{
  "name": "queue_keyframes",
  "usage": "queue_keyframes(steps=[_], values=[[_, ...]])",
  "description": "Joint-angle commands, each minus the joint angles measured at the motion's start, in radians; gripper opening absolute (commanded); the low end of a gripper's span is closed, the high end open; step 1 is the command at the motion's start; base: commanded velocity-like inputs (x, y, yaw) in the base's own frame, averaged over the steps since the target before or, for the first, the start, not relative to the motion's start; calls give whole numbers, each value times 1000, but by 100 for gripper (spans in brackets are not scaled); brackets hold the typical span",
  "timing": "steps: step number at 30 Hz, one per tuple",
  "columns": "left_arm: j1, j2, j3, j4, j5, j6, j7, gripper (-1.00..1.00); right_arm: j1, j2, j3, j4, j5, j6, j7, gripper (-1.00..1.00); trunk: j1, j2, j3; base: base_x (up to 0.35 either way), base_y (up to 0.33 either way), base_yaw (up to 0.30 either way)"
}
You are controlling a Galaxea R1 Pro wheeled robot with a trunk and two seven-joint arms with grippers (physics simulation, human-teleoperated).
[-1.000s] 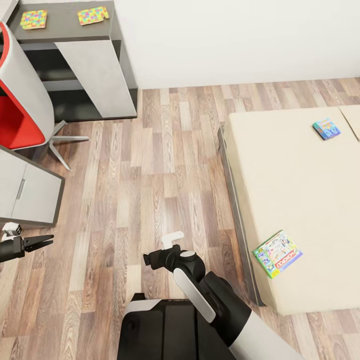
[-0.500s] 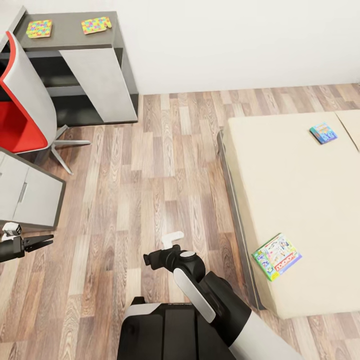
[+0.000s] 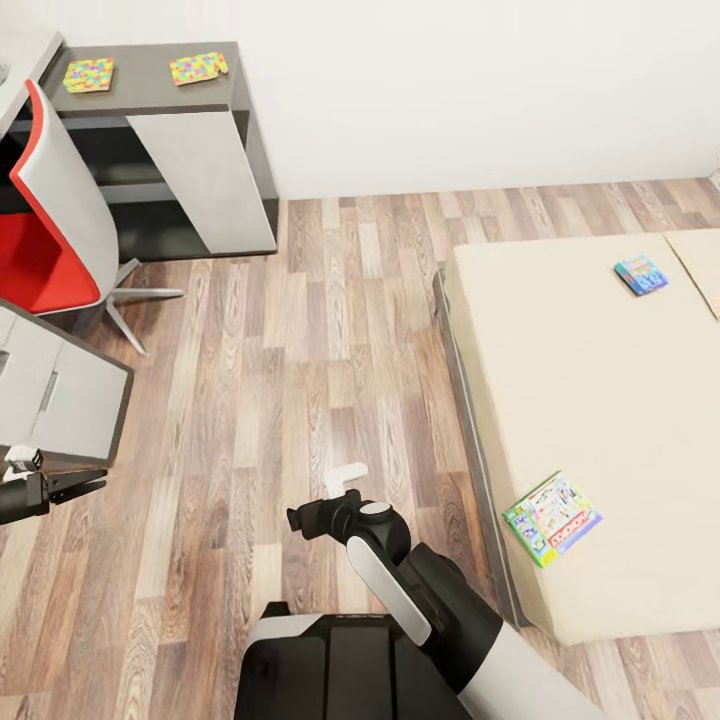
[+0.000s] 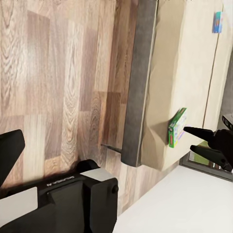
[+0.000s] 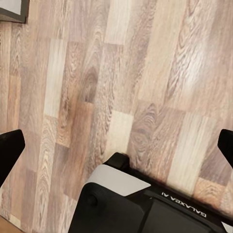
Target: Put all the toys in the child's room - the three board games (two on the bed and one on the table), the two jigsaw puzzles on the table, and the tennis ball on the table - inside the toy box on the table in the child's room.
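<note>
Two jigsaw puzzles [image 3: 88, 74] [image 3: 198, 68] lie flat on the dark-grey corner section of the table [image 3: 145, 62] at the far left. On the bed [image 3: 590, 400] to the right, a white board game [image 3: 552, 512] rests near the near edge and a small teal-blue board game [image 3: 641, 274] lies farther back. My left gripper [image 3: 88, 484] hangs open over the floor at the left edge. My right gripper [image 3: 335, 495] is folded in front of my trunk, open and empty. The toy box and the tennis ball are out of view.
A red-and-white chair [image 3: 50, 220] stands by the table, with a pale drawer unit [image 3: 55, 395] in front of it. Wood-plank floor [image 3: 300, 350] lies open between table and bed. The bed's dark frame edge [image 3: 470, 400] runs along its left side.
The whole view has shifted as the camera turned: the table and chair sit lower and farther right, the bed's games slightly left. Both arms hold the same pose.
</note>
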Motion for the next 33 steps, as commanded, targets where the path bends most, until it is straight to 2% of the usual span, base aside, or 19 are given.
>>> queue_keyframes(steps=[1, 33], values=[[0, 0, 0, 0, 0, 11, -4, 100, -1, 0, 1, -1, -11, 2, -10, 100, 1, -2, 1, 0, 0, 0], [0, -1, 0, 0, 0, 10, -4, 100, -1, 0, 1, -1, -7, 1, -10, 100, 1, -2, 53, 0, 0, 0]])
